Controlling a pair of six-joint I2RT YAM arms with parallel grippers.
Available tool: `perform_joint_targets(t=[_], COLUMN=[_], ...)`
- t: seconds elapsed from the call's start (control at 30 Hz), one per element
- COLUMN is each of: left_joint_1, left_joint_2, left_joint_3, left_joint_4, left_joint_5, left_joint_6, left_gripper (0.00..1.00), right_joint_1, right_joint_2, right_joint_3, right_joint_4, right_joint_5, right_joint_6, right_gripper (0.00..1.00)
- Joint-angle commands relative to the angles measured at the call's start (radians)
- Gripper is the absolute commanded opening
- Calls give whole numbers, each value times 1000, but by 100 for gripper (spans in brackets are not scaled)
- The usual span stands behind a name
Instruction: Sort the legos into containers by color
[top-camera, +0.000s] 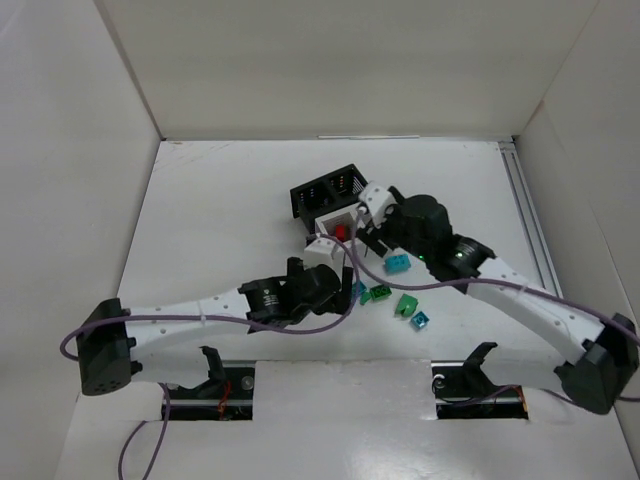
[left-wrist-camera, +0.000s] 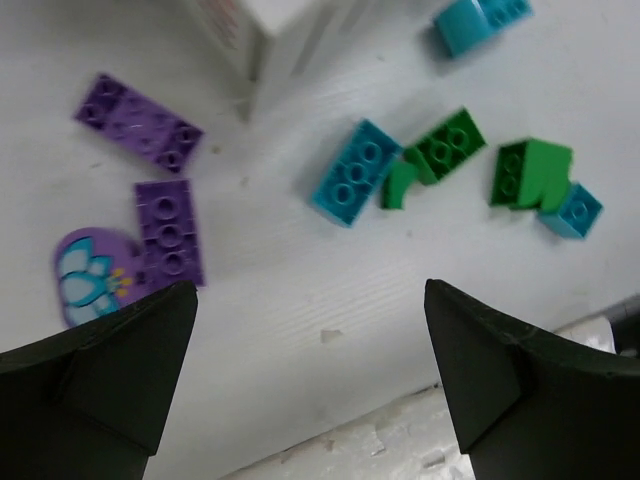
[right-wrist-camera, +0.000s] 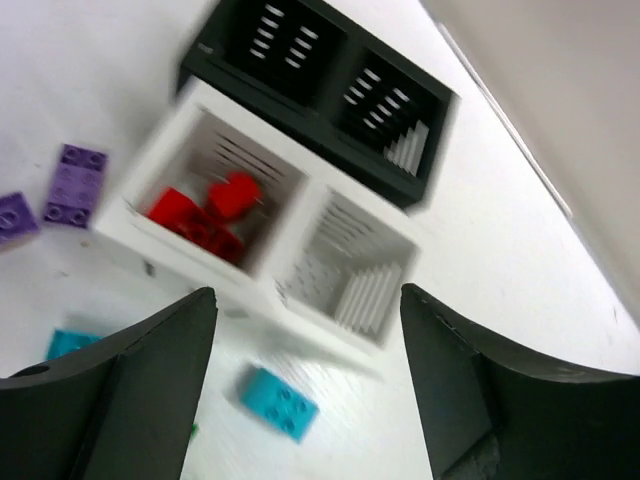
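Observation:
The white bin (right-wrist-camera: 262, 262) holds red bricks (right-wrist-camera: 205, 212) in its left compartment; its right compartment (right-wrist-camera: 350, 265) looks empty. The black bin (right-wrist-camera: 320, 90) stands right behind it and also shows in the top view (top-camera: 328, 190). My right gripper (right-wrist-camera: 308, 385) is open and empty, above the white bin's near side and a teal brick (right-wrist-camera: 280, 401). My left gripper (left-wrist-camera: 310, 370) is open and empty over bare table. Ahead of it lie two purple bricks (left-wrist-camera: 140, 122) (left-wrist-camera: 168, 228), a purple oval (left-wrist-camera: 88, 275), a teal brick (left-wrist-camera: 356, 172), green bricks (left-wrist-camera: 442, 148) (left-wrist-camera: 528, 172) and a small teal brick (left-wrist-camera: 575, 210).
The white bin's corner (left-wrist-camera: 270, 35) is at the top of the left wrist view. In the top view both arms (top-camera: 200, 310) (top-camera: 520, 295) meet over the bins, with loose bricks (top-camera: 397, 264) (top-camera: 405, 304) between them. White walls enclose the table on three sides.

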Motion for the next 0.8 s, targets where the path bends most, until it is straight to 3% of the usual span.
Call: perform_joint_targets(t=[0.0,0.07,0.27,0.47,0.77], left_joint_1=[-26,-26,-70,-81,-81], left_joint_2=[44,77,206,446,631], left_joint_3=[5,-32,31,193,319], left_joint_4=[187,297,376,359,338], left_joint_5=[114,186,235,290,206], left_joint_6=[182,266,389,533,596], left_gripper=[93,92,83,67,65], right_joint_1=[-106,-152,-264,-298,-308], right_joint_2=[-161,-290,-558,-646,-658], right_joint_3=[-72,-155,-279,-279,-259], right_joint_4=[-92,-117,-247,-346,-366], right_joint_5=[43,9,-14,10,-16], right_joint_6=[90,91,101,101,101], right_gripper=[79,81,84,87,87])
